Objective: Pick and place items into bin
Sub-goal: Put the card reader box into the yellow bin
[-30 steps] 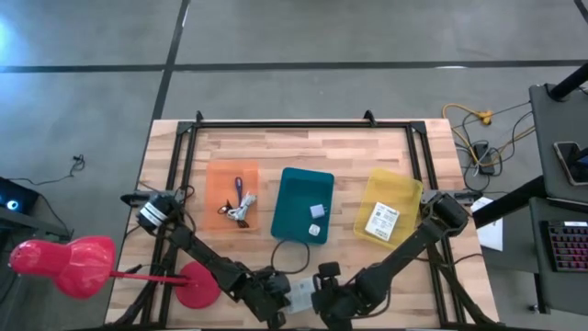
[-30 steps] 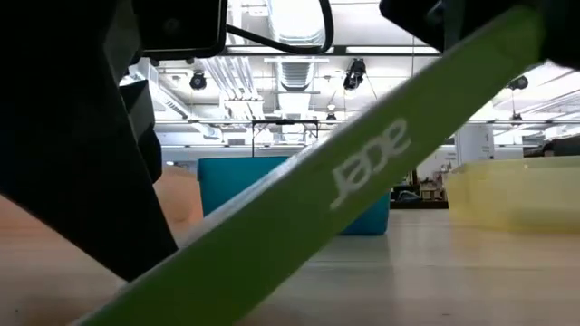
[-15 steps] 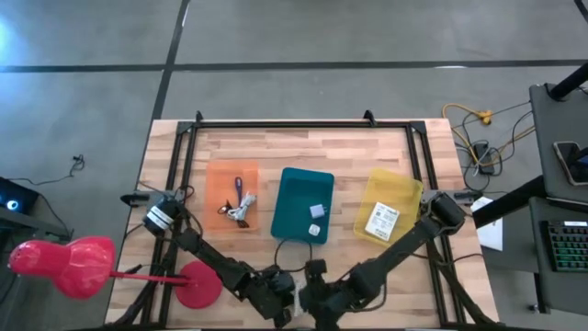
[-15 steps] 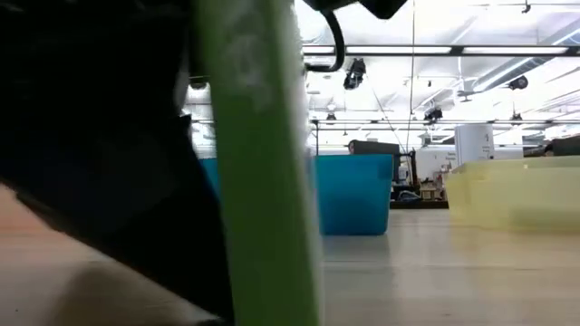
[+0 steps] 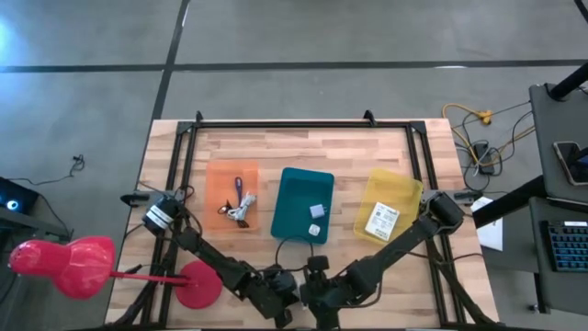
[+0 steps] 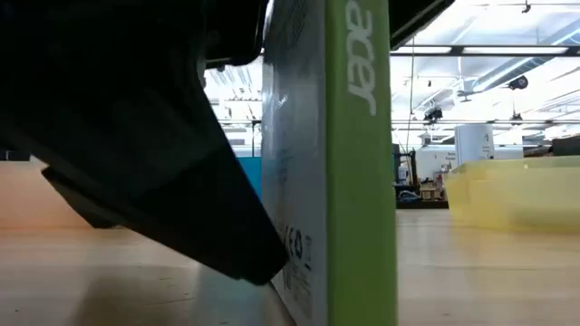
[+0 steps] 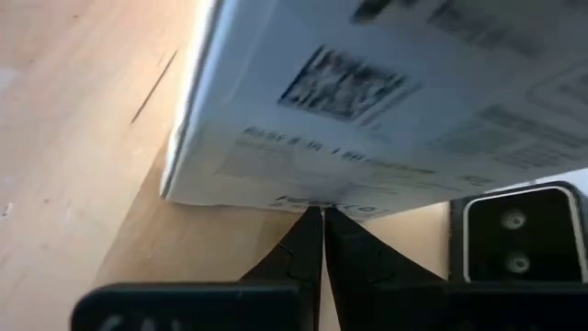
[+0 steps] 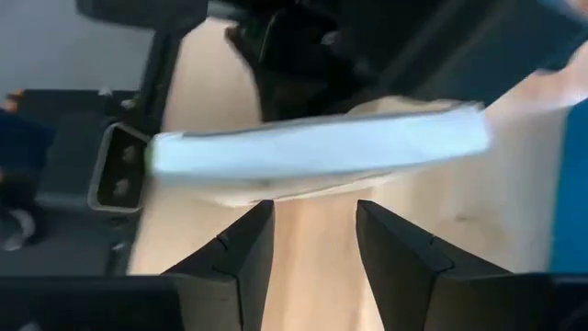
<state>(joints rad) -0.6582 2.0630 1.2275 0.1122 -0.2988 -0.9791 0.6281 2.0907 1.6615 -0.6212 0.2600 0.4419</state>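
The flat white-and-green box (image 6: 335, 163) stands on edge at the worktop's near edge between the closed left end effector (image 7: 322, 241) and the half-open right end effector (image 8: 312, 241), apparently unclamped, so it may topple.

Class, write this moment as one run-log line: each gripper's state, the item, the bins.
left gripper: shut, beside box | right gripper: open, near box | white-and-green box: upright on edge | orange, teal, yellow bins: behind

Box (image 6: 326, 181) cut off top/bottom; hides teal bin (image 6: 249, 172).
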